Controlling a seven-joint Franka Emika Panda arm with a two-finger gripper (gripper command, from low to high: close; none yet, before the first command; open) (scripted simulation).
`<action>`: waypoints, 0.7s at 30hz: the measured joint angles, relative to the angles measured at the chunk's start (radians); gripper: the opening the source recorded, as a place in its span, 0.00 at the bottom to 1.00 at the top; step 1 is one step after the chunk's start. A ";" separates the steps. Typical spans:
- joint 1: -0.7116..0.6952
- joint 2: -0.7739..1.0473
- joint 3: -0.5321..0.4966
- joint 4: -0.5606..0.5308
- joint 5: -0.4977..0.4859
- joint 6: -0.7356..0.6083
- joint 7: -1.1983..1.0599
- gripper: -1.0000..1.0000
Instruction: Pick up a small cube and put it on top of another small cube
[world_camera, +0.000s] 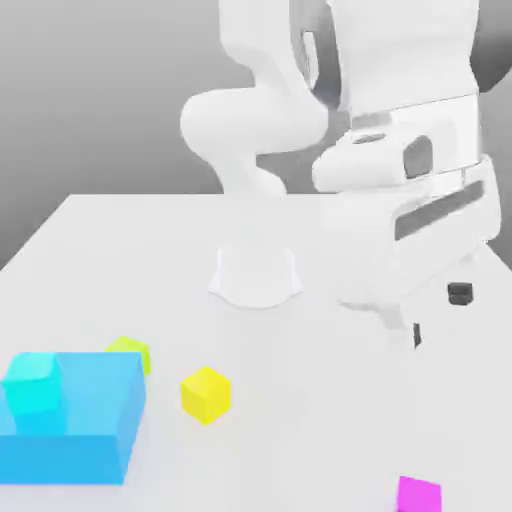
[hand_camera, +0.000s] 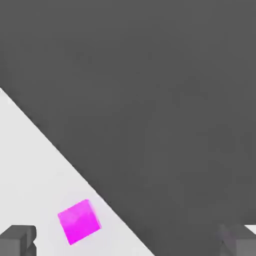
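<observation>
The small cube, bright magenta, lies on the white table near the front edge at the exterior view's right. In the hand view the same cube rests close to the table's edge. My gripper hangs above the table, behind and above the cube and clear of it. Its dark fingers stand wide apart, so the gripper is open and holds nothing. A small yellow cube sits on the table further toward the exterior view's left.
A big blue block stands at the front of the exterior view's left with a small cyan cube on it. A yellow-green cube peeks out behind the block. The arm's white base stands mid-table. The table ends just beyond the magenta cube.
</observation>
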 joint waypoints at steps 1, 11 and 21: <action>0.004 0.035 0.004 0.001 -0.005 0.011 -0.025 0.50; 0.049 0.371 0.025 0.017 -0.142 0.154 -0.174 0.50; 0.043 0.474 0.035 0.039 -0.138 0.230 -0.183 0.00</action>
